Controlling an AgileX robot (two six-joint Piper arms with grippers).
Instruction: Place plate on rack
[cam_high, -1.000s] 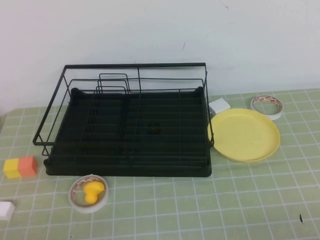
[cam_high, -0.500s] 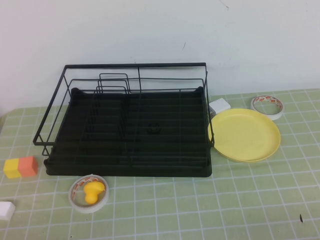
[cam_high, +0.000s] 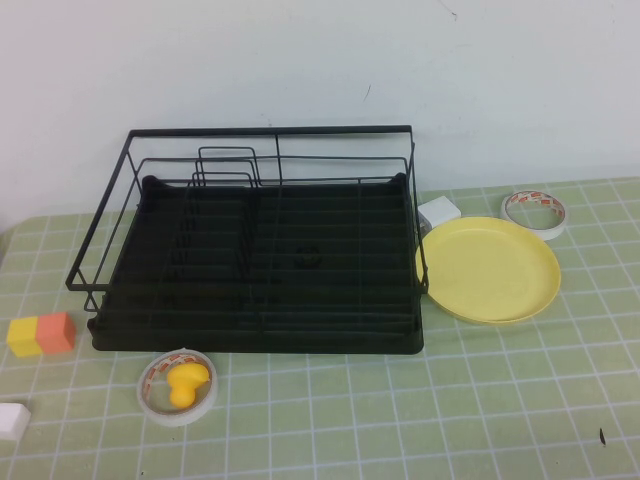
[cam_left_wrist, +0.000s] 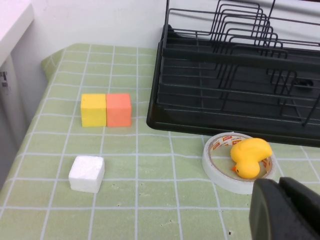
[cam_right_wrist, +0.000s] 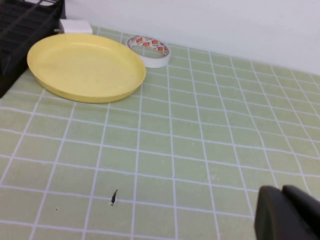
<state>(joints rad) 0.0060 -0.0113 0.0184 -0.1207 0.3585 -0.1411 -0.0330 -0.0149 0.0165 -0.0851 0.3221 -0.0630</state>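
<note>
Right now the plate is lying flat on the table, touching the rack at its right side. A white block and a tape ring are sitting just behind it. Another ring, in front of the rack, is holding a duck. Left gripper and right gripper are showing only in their wrist views, low over the table; their opening cannot be told.

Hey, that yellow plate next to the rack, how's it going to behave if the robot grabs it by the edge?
The plate looks like thin plastic, so probably light and stiff. Its smooth rim may slip. Lying flat beside the rack, it won't roll. Right tool and left tool sit well back.
</note>
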